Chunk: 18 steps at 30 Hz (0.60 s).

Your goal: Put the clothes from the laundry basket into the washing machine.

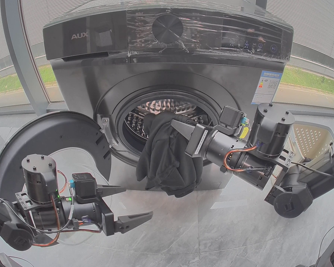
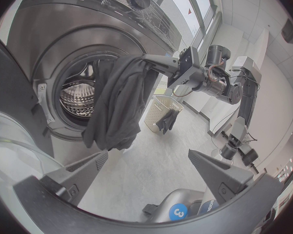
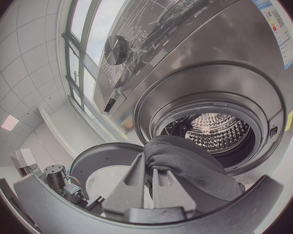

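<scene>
A dark grey garment (image 1: 169,156) hangs in front of the washing machine's (image 1: 167,45) open drum (image 1: 163,110), its top level with the opening and its folds drooping below the rim. My right gripper (image 1: 174,124) is shut on the garment's top, just before the drum mouth; the right wrist view has its fingers (image 3: 146,182) pinched on the garment (image 3: 192,173). My left gripper (image 1: 137,204) stands open and holds nothing, low at the left in front of the open door (image 1: 48,145). The cream laundry basket (image 2: 161,109) stands on the floor to the machine's right with another dark garment (image 2: 167,121) over its rim.
The round door is swung open to the left of the drum. The basket's edge (image 1: 311,138) lies behind my right arm. Grey tiled floor (image 1: 211,227) lies in front of the machine. Windows stand behind the machine.
</scene>
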### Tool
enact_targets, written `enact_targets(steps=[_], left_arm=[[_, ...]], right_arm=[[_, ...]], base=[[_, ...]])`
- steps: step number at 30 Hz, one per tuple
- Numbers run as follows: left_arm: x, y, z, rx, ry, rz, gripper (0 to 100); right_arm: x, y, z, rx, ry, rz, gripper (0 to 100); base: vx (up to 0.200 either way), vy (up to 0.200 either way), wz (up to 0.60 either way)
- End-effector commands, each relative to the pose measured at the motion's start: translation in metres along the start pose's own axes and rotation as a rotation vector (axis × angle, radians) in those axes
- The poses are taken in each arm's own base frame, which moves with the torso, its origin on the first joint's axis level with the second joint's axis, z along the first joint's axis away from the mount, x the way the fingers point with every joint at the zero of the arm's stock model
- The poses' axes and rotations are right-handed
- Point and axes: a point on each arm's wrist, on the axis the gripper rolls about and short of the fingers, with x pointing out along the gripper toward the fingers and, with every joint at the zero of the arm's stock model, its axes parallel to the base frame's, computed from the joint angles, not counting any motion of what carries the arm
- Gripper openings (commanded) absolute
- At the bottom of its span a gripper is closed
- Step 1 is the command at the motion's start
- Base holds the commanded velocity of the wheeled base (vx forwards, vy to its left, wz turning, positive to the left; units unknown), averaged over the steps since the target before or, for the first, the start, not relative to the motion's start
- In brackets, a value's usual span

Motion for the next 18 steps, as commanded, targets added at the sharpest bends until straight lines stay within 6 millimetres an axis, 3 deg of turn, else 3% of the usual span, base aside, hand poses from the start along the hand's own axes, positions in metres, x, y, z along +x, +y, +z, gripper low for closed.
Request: enact_targets(steps=[1, 6, 11, 18], left_arm=[[0.024, -0.004, -0.006, -0.038, 0.048, -0.036, 100], [0.030, -0.003, -0.013, -0.059, 0.082, -0.037, 100], [0.051, 0.009, -0.034, -0.086, 0.179, 0.000, 100], [0.076, 0.020, -0.048, -0.083, 0.142, 0.025, 100]], right_arm=[[0.001, 0.001, -0.004, 0.000, 0.006, 0.004, 0], [0.001, 0.001, -0.004, -0.001, 0.001, -0.006, 0], [0.001, 0.003, -0.003, -0.001, -0.003, 0.000, 0], [0.001, 0.005, -0.005, 0.001, 0.000, 0.005, 0]], base=[[0.000, 0.000, 0.00], [0.000, 0.000, 0.00], [0.000, 0.000, 0.00], [0.000, 0.000, 0.00]])
